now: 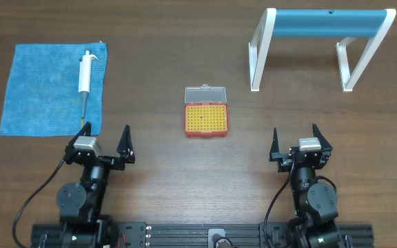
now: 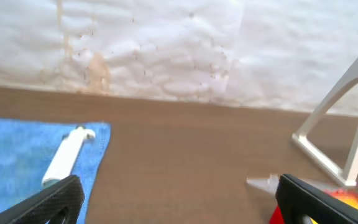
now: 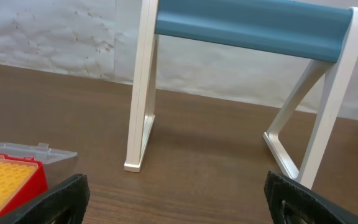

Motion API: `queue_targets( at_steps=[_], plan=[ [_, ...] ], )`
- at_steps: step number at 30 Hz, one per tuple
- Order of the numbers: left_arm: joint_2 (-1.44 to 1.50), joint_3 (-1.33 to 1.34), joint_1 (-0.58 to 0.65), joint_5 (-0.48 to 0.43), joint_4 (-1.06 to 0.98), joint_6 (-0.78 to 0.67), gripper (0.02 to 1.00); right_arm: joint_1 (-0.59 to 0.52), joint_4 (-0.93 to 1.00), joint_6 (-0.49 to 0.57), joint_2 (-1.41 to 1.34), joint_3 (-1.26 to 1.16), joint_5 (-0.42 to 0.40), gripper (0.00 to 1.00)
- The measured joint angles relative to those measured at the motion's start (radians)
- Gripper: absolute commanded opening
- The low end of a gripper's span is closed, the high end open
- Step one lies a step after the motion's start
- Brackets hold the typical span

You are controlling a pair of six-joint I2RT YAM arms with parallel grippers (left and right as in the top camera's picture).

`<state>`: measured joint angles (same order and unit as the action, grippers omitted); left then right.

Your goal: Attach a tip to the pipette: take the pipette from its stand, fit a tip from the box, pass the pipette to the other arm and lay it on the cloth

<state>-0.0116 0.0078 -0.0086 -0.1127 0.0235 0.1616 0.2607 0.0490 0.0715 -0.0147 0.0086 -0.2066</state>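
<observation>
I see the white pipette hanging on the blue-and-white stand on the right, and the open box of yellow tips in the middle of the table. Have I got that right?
Not quite. The pipette is not hanging on the stand; it lies on the blue cloth at the left, as the top view shows. The open box of yellow tips does sit in the middle of the table.

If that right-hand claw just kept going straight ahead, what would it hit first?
Likely the pipette stand: the right gripper faces the gap between its white legs, so it might slip under the blue bar.
</observation>
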Motion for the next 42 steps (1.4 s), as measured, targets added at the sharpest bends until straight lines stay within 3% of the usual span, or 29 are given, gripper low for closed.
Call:
queue_targets(
  at_steps=[19, 24, 29, 42],
  plan=[
    [0.0, -0.001, 0.0, 0.008, 0.042, -0.06, 0.998, -0.001, 0.0, 0.0, 0.0, 0.0, 0.0, 0.925],
    [0.0, -0.001, 0.0, 0.009, 0.042, -0.06, 0.996, -0.169, 0.013, -0.055, 0.0, 0.0, 0.116, 0.925],
    [0.0, -0.001, 0.0, 0.012, 0.042, -0.06, 0.998, -0.255, 0.015, -0.155, 0.0, 0.0, 0.144, 0.925],
    [0.0, -0.001, 0.0, 0.013, 0.042, -0.06, 0.998, -0.261, 0.015, -0.169, 0.0, 0.0, 0.15, 0.925]
  ],
)
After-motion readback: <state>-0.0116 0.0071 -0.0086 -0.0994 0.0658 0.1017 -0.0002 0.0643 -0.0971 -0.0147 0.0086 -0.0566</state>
